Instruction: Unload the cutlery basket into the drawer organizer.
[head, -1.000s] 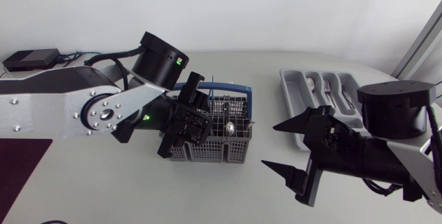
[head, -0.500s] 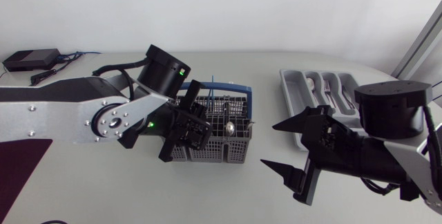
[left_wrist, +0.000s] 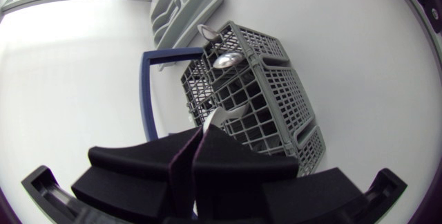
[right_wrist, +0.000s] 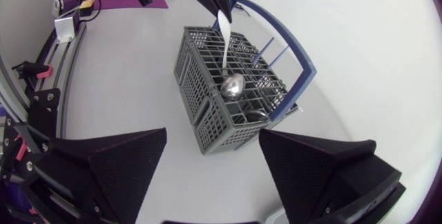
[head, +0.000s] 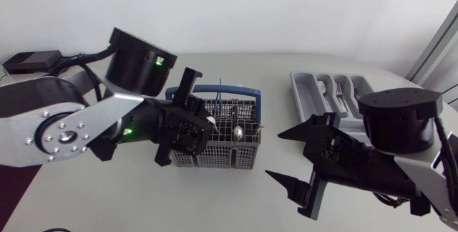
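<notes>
White spoon, bowl end clamped in the matte black left gripper (left_wrist: 204, 131).
Light, stiff, slippery: a hold nearer mid-handle looks surer. Its handle hangs ahead of that gripper, down into the grey plastic mesh cutlery basket (head: 236, 157); the right gripper (head: 275, 155), spread apart, sits at the basket's 4 o'clock, the grey drawer organizer (head: 300, 99) at 2 o'clock.

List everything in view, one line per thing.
Cutlery basket: one, grey with blue handle, mid-table.
Spoons: at least two, one silver in basket, one white, handle-down in basket, bowl end in left hand.
Blue stick: at least one, standing in basket.
Drawer organizer: one, grey, right rear, cutlery inside.
Black box: one, left rear corner.
Left hand: black, shut on spoon, over basket.
Right hand: black, open, right of basket.
</notes>
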Available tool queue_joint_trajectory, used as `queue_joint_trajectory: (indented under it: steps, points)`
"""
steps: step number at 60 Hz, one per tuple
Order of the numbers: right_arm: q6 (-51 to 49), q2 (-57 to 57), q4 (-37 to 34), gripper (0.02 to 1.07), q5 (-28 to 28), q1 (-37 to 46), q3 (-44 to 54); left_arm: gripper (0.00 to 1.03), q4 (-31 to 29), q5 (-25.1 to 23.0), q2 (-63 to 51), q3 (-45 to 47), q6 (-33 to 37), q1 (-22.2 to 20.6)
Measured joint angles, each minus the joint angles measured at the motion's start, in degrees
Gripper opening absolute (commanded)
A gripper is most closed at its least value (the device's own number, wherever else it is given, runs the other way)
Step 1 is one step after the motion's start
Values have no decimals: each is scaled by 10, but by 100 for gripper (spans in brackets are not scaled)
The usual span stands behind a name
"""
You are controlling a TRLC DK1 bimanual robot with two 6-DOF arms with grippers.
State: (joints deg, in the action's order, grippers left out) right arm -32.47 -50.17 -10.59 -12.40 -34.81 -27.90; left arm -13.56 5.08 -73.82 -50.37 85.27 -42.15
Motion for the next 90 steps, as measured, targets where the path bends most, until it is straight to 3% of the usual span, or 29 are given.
queue_joint_trajectory:
  steps: [12, 23, 38, 47, 62, 74, 90]
  points:
    - [20, 24, -17, 98, 41, -43, -2, 22, -12, 29, 74, 26, -7, -20]
    - [40, 56, -27, 98, 78, -73, -2, 21, -62, 63, 147, 31, -36, -46]
    - [58, 120, -31, 98, 120, -85, -2, 21, -164, 73, 124, -70, -211, -75]
    - [69, 150, -30, 98, 157, -97, -2, 21, -177, 72, 62, -141, -336, -83]
    - [81, 153, 31, 95, 237, -136, -2, 21, -194, -5, -17, -192, -529, -82]
    - [83, 141, 95, 92, 282, -162, -1, 22, -198, -107, -57, -240, -684, -63]
    - [74, 113, 155, 71, 307, -167, 4, 22, -196, -181, -98, -269, -791, -38]
